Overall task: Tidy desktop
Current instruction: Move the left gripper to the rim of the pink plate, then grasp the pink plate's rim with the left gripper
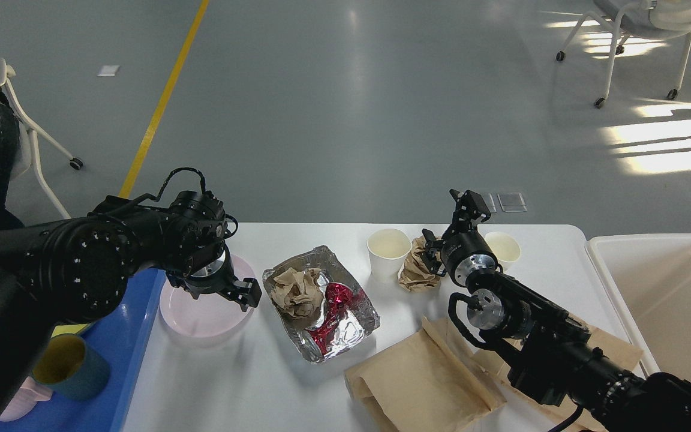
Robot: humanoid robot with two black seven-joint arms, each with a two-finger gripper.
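The white desktop (243,378) carries dishes and rubbish. A pink plate (198,315) lies beside the blue tray (120,354). My left gripper (216,291) hangs low over the plate's far half, open; one fingertip (252,297) is at the plate's right rim and the other is hidden under the wrist. My right gripper (468,207) is raised at the table's far side between a crumpled brown paper (414,273) and a paper cup (504,247). It is dark and seen from the side, and its fingers are open.
A foil tray (354,327) holds crumpled paper and a red wrapper. Another paper cup (388,252) stands behind it. Brown paper bags (423,378) lie at the front. An off-white bin (675,294) is at the right. A teal cup (72,366) stands on the blue tray.
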